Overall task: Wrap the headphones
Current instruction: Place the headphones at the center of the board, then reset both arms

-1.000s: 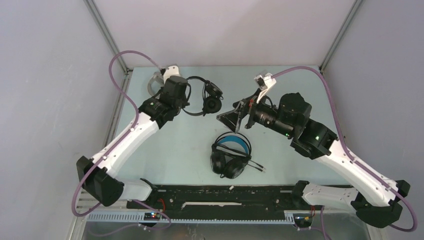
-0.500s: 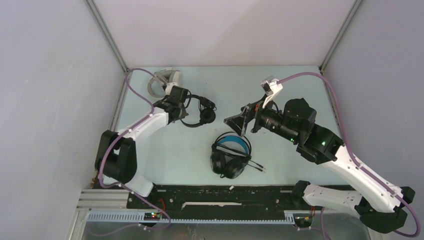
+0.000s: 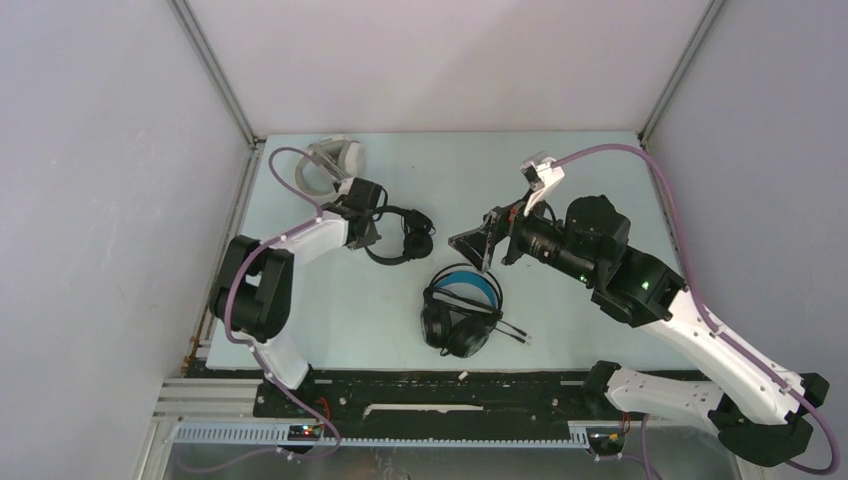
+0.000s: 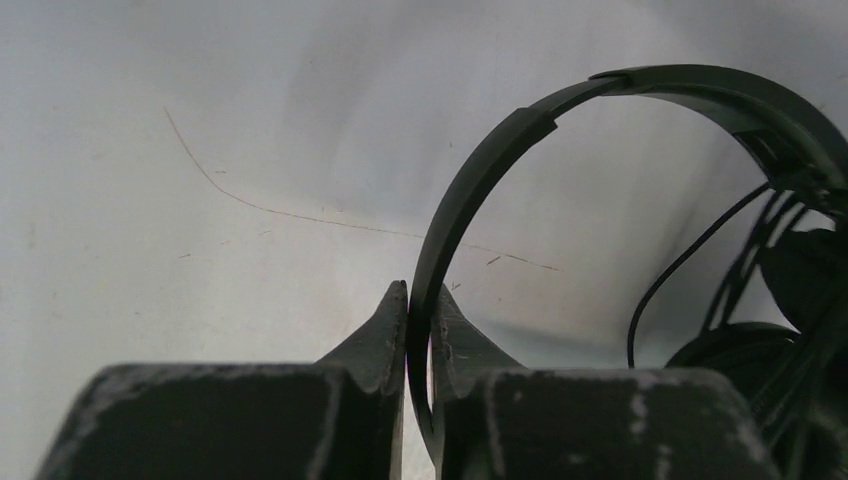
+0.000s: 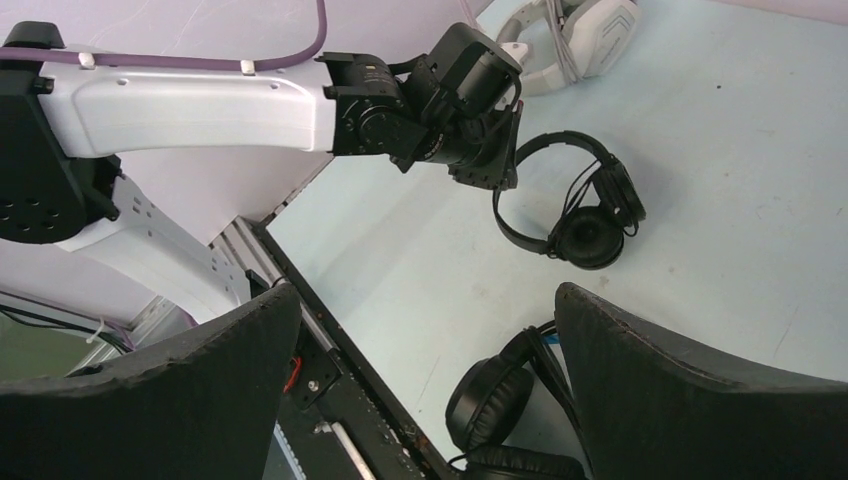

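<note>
My left gripper is shut on the thin headband of the small black headphones, low over the table at the back left. Their earcups and bundled cord lie to its right. The headset also shows in the right wrist view. The bulky black pair with the blue-lined headband lies at the table's middle, cord trailing right. The white-grey pair sits in the far left corner. My right gripper is open and empty, raised just beyond the bulky pair.
The black base rail runs along the near edge of the pale table. Grey walls and metal corner posts close in the left, back and right sides. The left arm's purple cable loops near the white-grey pair.
My left arm has folded back and dropped lower, drawing the small black headphones a little nearer and uncovering the white-grey pair. My right arm shifted slightly right, then held still.
</note>
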Tool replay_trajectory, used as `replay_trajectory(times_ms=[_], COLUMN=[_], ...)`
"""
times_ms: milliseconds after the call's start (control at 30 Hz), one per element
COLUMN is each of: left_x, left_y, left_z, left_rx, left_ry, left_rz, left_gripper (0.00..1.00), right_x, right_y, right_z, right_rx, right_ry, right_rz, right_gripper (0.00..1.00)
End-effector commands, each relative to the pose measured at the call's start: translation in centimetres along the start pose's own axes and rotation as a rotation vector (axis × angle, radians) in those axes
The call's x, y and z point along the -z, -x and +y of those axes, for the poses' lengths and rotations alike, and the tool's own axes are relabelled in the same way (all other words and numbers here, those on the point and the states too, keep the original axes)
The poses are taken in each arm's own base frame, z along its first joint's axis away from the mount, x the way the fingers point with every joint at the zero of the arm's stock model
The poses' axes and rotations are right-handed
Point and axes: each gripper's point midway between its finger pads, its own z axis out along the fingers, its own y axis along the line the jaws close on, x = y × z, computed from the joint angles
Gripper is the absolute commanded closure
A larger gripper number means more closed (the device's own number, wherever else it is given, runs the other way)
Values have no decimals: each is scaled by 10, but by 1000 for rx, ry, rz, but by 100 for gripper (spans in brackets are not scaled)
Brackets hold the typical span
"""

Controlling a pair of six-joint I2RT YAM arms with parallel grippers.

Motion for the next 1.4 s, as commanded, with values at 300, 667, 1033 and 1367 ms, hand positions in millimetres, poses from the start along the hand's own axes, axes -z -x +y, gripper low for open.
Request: replay_trajectory(times_ms=[300,667,1033,1367], left_x=[23,210,369,382], left_y=[9,126,139,114], left_z=[-3,-40,-30,-2], left_rx=[27,3,-83,-108], left_ry=[-44,-441,-825,-831], left_rz=[-3,-330,-667,-765], left_gripper=[53,0,0,0], right_x=[-1,14,53,86], right_y=[-6,-16,-12,17], right_z=[-12,-65,-113,-101], right_rx=[-1,-77,-104,-108], right_ry=[-31,-321,-608,-559], right_rz=[16,-2,-73,-204], right_gripper=[0,0,0,1])
